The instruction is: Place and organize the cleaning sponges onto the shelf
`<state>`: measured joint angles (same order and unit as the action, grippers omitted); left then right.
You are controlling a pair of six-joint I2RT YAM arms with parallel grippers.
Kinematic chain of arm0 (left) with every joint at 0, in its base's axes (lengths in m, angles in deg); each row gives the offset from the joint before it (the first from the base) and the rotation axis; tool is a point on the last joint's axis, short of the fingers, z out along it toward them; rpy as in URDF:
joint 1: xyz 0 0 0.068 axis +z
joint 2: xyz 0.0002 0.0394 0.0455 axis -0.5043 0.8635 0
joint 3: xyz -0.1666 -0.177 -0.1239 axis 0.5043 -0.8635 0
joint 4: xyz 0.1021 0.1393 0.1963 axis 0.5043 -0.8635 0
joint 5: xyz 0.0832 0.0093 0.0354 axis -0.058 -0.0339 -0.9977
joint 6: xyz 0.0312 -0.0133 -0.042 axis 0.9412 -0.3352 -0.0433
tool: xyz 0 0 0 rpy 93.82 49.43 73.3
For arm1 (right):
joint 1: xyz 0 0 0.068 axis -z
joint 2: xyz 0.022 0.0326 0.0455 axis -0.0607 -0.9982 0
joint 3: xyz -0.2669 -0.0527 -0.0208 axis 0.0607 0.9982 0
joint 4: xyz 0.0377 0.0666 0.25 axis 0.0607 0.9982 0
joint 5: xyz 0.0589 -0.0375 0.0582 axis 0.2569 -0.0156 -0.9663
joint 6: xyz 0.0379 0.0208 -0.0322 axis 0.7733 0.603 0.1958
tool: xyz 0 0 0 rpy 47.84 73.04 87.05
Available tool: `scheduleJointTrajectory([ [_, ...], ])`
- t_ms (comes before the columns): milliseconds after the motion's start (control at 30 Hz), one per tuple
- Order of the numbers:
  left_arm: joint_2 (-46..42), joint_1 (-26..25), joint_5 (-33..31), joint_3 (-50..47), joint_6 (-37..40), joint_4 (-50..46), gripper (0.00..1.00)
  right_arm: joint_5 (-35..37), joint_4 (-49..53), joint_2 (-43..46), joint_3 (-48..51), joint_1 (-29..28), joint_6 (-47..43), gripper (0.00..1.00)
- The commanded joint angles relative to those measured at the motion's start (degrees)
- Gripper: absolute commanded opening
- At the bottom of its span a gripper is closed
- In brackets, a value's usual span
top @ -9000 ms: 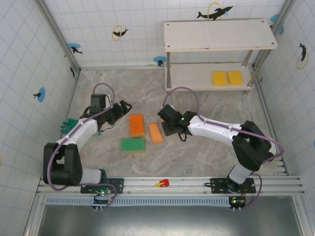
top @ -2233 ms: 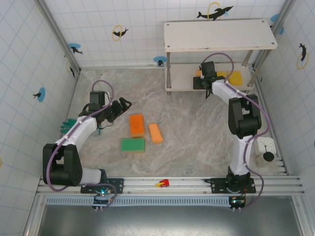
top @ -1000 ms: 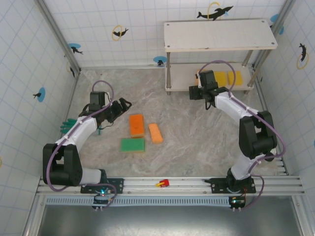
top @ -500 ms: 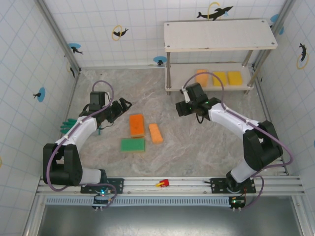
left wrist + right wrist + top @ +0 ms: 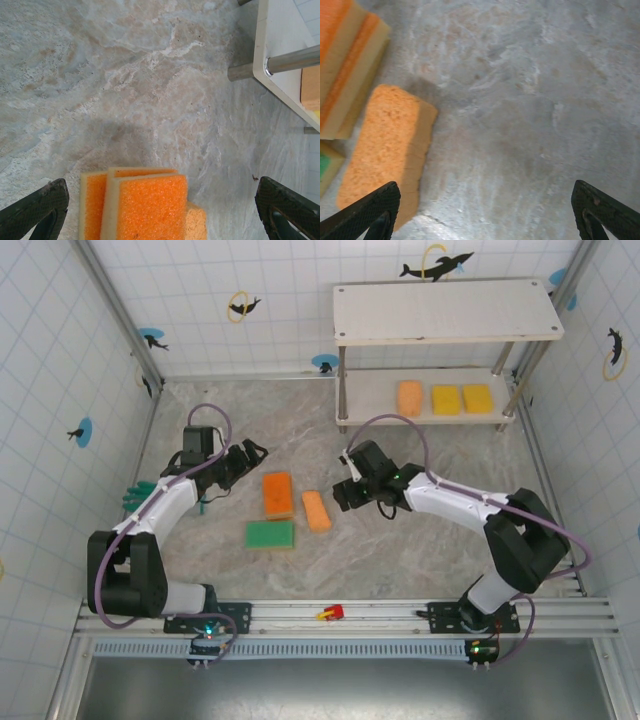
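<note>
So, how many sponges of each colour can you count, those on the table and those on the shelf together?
Yellow sponges: 2
Pale orange sponges: 2
Orange sponges, stacked: 3
Green sponge: 1
Total: 8

Green glove (image 5: 137, 495) by our left wall (image 5: 50, 370), small red object (image 5: 331, 612) on our near rail (image 5: 270, 616), dolphin stickers (image 5: 437, 267) on the tiles (image 5: 280, 270).
</note>
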<state>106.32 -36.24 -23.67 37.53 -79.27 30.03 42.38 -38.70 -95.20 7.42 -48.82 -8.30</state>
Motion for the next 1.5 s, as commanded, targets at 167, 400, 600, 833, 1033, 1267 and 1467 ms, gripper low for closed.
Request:
scheduleJointTrajectory([
  [167,-0.4,-0.1,0.4,-0.7,1.1,-0.2,0.97,-4.7,-3.8,0.3,0.3,-3.1,3.8,0.92],
  [400,-0.7,-0.1,0.1,-1.0,1.1,-0.3,0.97,-3.9,-4.5,-2.4,-1.3,-7.7,7.1,0.93],
  [600,-0.5,-0.1,0.1,-1.0,1.1,-0.4,0.97,-1.8,-3.6,-6.4,-3.6,-10.2,8.9,0.93],
  [833,-0.8,-0.1,-0.1,-1.1,0.9,-0.1,0.97,2.8,-2.3,-9.7,-6.3,-12.6,12.0,0.91],
  [1033,-0.3,-0.1,-0.1,-0.8,0.9,-0.4,0.97,6.8,0.7,-11.7,-8.3,-13.3,14.1,0.9],
  [1267,0.2,-0.1,0.1,-0.4,1.0,-0.2,0.97,9.5,3.8,-13.4,-10.4,-14.8,14.3,0.89],
  [1467,0.4,-0.1,0.3,-0.7,1.0,0.0,0.97,9.8,5.3,-15.2,-12.2,-15.4,13.8,0.87],
])
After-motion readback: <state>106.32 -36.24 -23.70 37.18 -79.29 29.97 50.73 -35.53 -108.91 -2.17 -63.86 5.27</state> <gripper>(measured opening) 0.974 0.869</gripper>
